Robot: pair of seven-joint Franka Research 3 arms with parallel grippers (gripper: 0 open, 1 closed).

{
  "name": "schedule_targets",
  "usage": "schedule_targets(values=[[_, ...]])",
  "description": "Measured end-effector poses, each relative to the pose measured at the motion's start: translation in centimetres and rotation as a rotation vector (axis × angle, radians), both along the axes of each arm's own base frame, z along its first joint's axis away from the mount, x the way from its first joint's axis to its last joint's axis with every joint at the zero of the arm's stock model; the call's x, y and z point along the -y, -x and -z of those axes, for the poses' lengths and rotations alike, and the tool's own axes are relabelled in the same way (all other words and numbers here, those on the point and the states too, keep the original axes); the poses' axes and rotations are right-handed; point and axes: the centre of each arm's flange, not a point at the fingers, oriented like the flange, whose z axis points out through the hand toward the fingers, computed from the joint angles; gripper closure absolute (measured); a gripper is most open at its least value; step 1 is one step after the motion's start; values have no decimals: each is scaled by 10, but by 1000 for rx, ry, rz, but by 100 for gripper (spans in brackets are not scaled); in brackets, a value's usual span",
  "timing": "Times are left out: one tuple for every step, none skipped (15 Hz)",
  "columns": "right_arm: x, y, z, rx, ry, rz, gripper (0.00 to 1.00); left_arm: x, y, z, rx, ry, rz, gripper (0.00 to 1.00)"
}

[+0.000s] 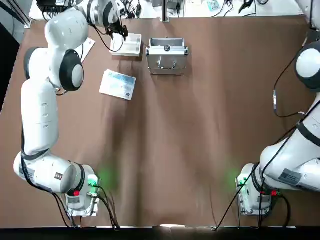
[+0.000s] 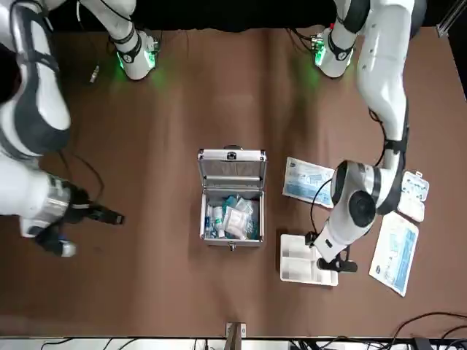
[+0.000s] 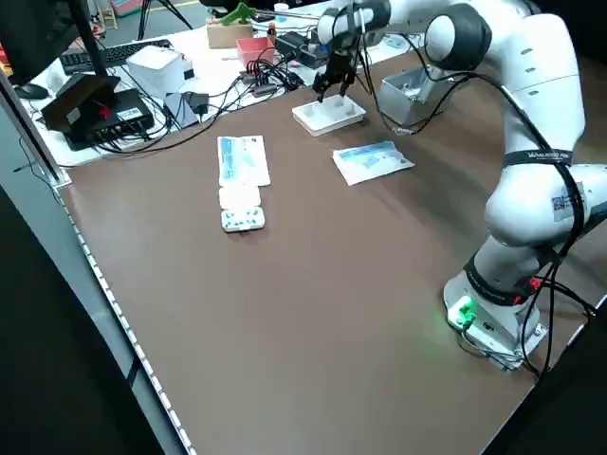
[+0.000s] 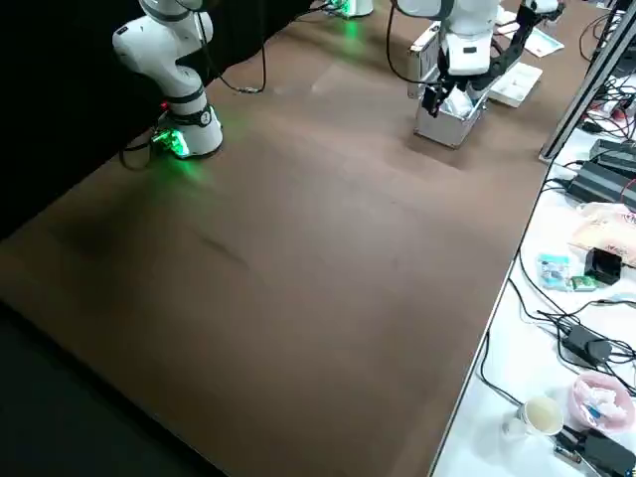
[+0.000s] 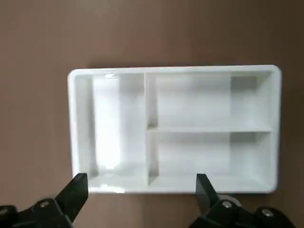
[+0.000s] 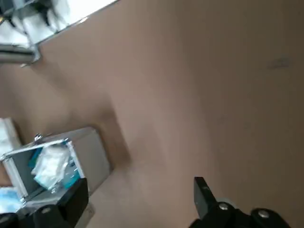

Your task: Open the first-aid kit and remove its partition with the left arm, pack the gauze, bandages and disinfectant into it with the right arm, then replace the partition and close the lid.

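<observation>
The silver first-aid kit (image 2: 232, 237) stands open at the far middle of the table, its lid (image 2: 232, 168) upright. White gauze and bluish bandage packets (image 2: 235, 217) lie inside; I cannot pick out the disinfectant among them. The white partition (image 2: 298, 267) lies on the table beside the case, toward the left arm's side. My left gripper (image 5: 140, 189) hovers open right over the partition's (image 5: 190, 114) near edge, holding nothing. My right gripper (image 2: 111, 216) is open and empty, off to the other side of the case (image 6: 61, 159).
A white-and-blue printed packet (image 1: 118, 84) lies on the table on the robot side of the partition (image 1: 127, 45). More flat packets (image 2: 395, 255) (image 2: 413, 191) lie farther left. Cables and desk clutter line the table's far edge (image 3: 190, 90).
</observation>
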Motion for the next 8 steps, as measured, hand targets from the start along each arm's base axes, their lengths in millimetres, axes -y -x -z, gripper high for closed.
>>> schedule_targets(values=[[15,2,-5,3,27,11,2,-1,-1,9,5,2,-10,0],[27,4,-10,1,52,20,2,-3,-3,15,15,5,-28,0],[38,5,-13,1,74,27,2,-4,-5,20,30,11,-46,0],[46,7,-17,6,96,31,2,-5,-7,25,46,17,-66,0],[52,8,-21,7,114,33,2,-5,-8,31,57,22,-84,0],[55,11,-24,1,127,33,2,-5,-8,37,66,27,-100,0],[56,13,-26,-6,134,32,2,-5,-9,41,73,30,-106,0],[56,15,-29,-6,144,31,2,-4,-9,44,77,31,-106,0]])
